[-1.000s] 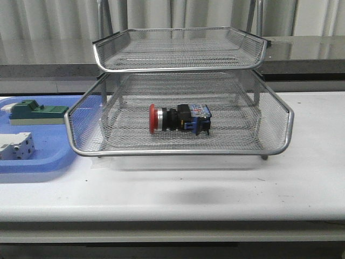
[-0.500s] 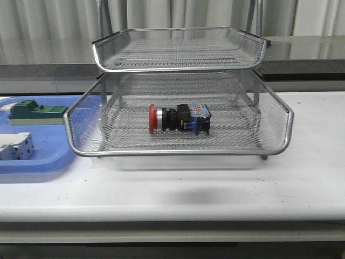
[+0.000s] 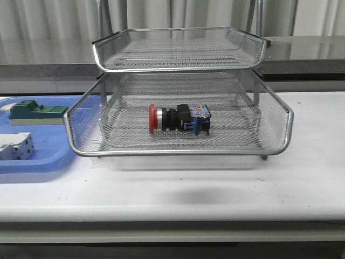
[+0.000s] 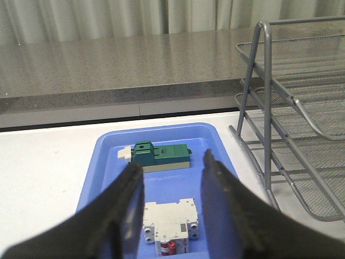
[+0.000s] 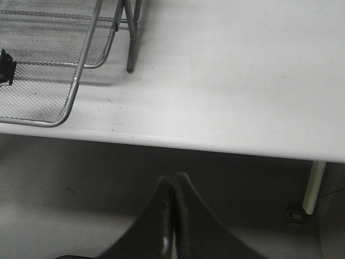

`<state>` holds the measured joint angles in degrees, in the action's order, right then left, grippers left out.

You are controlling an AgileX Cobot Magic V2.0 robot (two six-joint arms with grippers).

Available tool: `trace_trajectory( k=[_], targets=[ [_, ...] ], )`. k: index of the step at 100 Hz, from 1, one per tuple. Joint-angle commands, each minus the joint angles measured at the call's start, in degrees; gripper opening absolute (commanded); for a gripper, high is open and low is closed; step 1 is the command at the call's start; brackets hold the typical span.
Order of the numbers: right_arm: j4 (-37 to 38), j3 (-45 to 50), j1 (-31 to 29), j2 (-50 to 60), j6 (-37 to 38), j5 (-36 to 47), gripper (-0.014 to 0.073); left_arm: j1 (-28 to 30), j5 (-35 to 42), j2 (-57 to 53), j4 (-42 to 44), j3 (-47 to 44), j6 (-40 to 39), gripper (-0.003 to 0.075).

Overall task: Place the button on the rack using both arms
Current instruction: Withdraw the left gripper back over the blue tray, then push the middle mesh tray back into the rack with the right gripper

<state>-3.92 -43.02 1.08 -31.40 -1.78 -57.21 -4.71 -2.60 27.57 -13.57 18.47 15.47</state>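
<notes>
The button, red cap to the left and blue block to the right, lies on its side in the pulled-out lower tray of the silver wire rack. Only its blue end shows in the right wrist view, inside the tray. No arm shows in the front view. My left gripper is open and empty, above the blue tray, with the rack to its side. My right gripper is shut and empty, out past the table's front edge, beside the rack's corner.
A blue plastic tray left of the rack holds a green block and a white-grey block; both also show in the left wrist view, the green block and the white-grey block. A grey counter runs behind the table.
</notes>
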Motion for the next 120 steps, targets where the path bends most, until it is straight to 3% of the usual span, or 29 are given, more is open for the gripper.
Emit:
trace_trajectory(
  k=[1, 10, 34, 55, 72, 93, 105, 120],
  targets=[
    [-0.28, -1.85, -0.16, -0.09, -0.17, 3.22, -0.0069, 0.23, 4.61, 0.28, -0.52, 1.55, -0.62, 0.0085],
    [-0.28, -1.85, -0.16, -0.09, -0.17, 3.22, -0.0069, 0.23, 4.61, 0.28, -0.52, 1.55, -0.62, -0.0022],
    [-0.66, -1.85, -0.16, -0.09, -0.17, 4.46, -0.0069, 0.23, 4.61, 0.28, -0.52, 1.55, -0.62, -0.002],
    [-7.31, -1.85, -0.09, -1.0, -0.7, 10.26, -0.0069, 0.23, 4.61, 0.28, -0.52, 1.55, -0.62, -0.002],
    [-16.42, -1.85, 0.03, -6.6, -13.81, 12.34, -0.0069, 0.23, 4.61, 0.28, -0.52, 1.55, -0.62, -0.002],
    [-34.14, -1.9, 0.71, -16.95, -37.57, 11.24, -0.0069, 0.23, 4.61, 0.28, -0.52, 1.55, -0.62, -0.002],
    [-41.36, -1.9, 4.02, -22.63, -51.5, 10.4, -0.0069, 0.23, 4.61, 0.28, -0.52, 1.55, -0.62, -0.002],
    [-43.1, -1.9, 11.46, -28.14, -58.79, 11.79, -0.0066, 0.23, 4.61, 0.28, -0.52, 1.55, -0.62, -0.002]
  ],
)
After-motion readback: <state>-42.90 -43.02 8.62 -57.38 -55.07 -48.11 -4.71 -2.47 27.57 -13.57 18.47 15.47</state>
